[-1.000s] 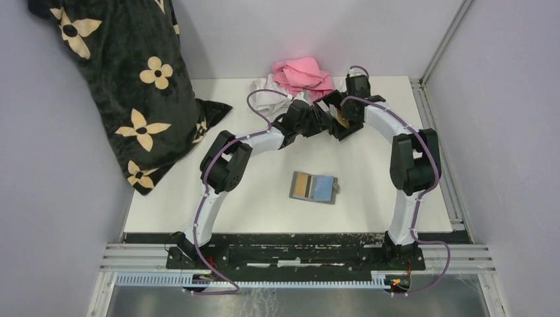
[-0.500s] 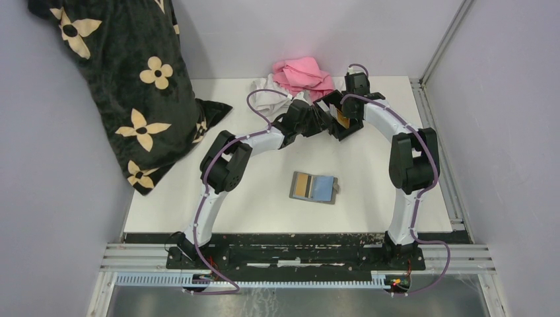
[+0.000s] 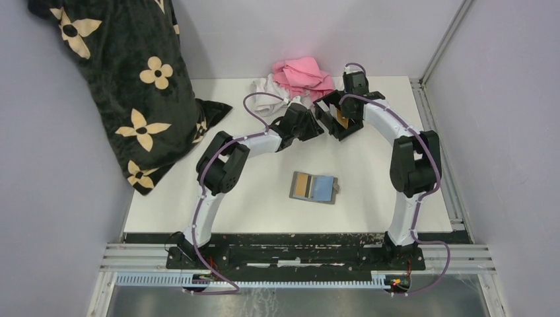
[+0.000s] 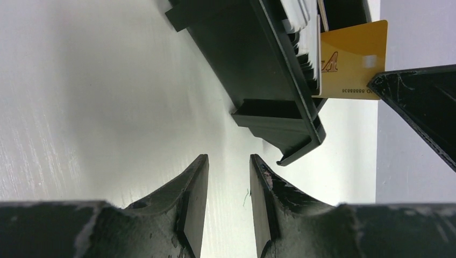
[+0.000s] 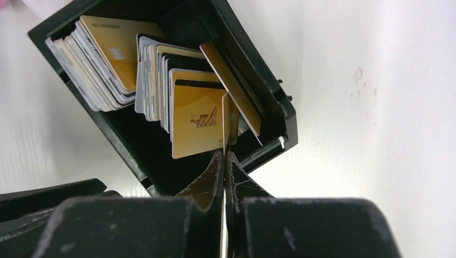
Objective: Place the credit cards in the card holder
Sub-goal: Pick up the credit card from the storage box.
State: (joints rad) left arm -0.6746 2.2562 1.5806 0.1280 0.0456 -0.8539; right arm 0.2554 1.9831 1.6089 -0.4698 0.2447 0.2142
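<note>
Left arm is reaching forward and low. Left gripper is hanging half-open just short of the black plastic open-topped card holder, grasping nothing. Right arm is arcing in from the holder's right. Right gripper is clenching a thin gold rectangular credit card edge-on; it's sticking up out of one end of the holder, beside the stack of gold and white credit cards.

Versus a second ago: left gripper is sitting slightly further back from the holder, right arm barely changed.

White tabletop. Open grey folding wallet is lying nearer the bases than the holder. Pink cloth and white cloth are lying just beyond it, black flower-print blanket well left, pale grey walls behind.
</note>
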